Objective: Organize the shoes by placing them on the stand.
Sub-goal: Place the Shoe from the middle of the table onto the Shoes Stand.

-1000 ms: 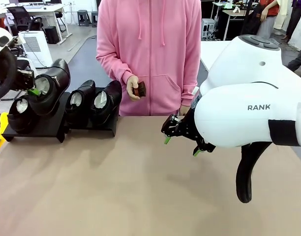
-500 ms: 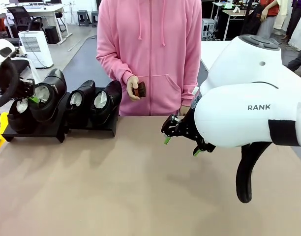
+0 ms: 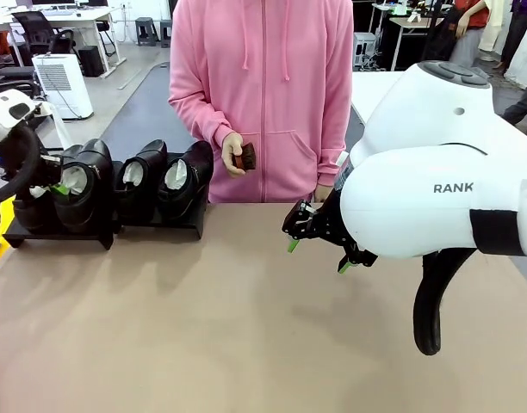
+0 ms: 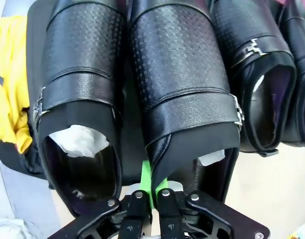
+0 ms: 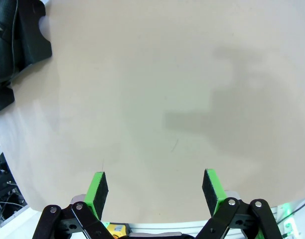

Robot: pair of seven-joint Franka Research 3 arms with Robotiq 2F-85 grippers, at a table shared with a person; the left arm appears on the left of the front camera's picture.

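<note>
Four glossy black shoes stand in a row at the low black stand [image 3: 77,231] at the table's far left. My left gripper [image 3: 58,184] is shut on the heel collar of the second shoe [image 3: 87,188], which is just above the stand beside the leftmost shoe [image 3: 27,211]. In the left wrist view the gripper [image 4: 151,185] pinches that second shoe [image 4: 182,84], with the leftmost shoe [image 4: 80,74] alongside, white paper inside it. The third shoe [image 3: 141,176] and fourth shoe [image 3: 188,175] fill the stand's right section. My right gripper [image 3: 319,249] hangs open over the table's middle, holding nothing [image 5: 155,191].
A person in a pink hoodie stands at the far edge, holding a small dark brown object [image 3: 244,157]. Something yellow [image 4: 10,89] lies left of the stand. The brown table top [image 3: 246,327] stretches in front of the stand.
My left gripper has come down with the second shoe, from raised and tilted to nearly level just above the stand. The right arm has not moved.
</note>
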